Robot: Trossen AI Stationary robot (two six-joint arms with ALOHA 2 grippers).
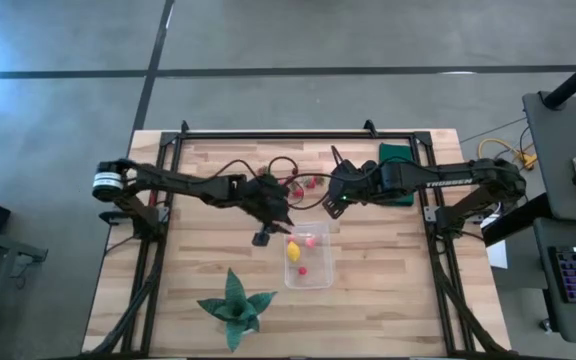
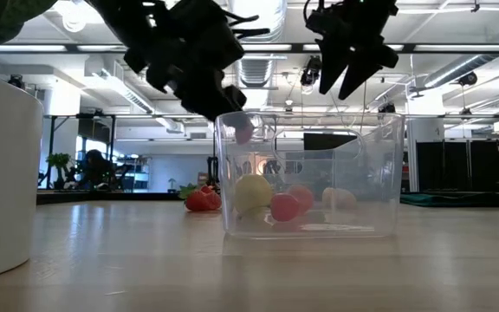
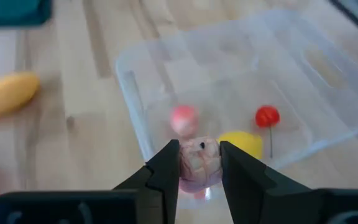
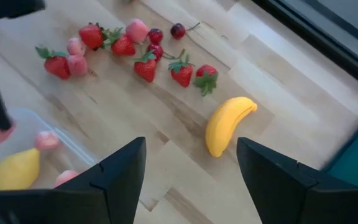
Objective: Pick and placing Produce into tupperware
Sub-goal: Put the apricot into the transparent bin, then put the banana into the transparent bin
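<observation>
Pink fruit piece (image 3: 199, 163) clamped in left gripper (image 3: 199, 171) (over tupperware (image 3: 328, 93) rim), right gripper (image 4: 191, 163) apart.

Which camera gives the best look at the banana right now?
The right wrist view: the banana lies whole and unobstructed on the wood. The left wrist view catches it blurred at the picture's edge. In the high and low views I cannot make it out.

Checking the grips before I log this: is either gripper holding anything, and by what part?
The left gripper pinches a pink fruit piece by its sides, above the tupperware. The right gripper is open, empty.

The right arm (image 1: 448, 183) bears white lettering reading "TROSSEN".
</observation>
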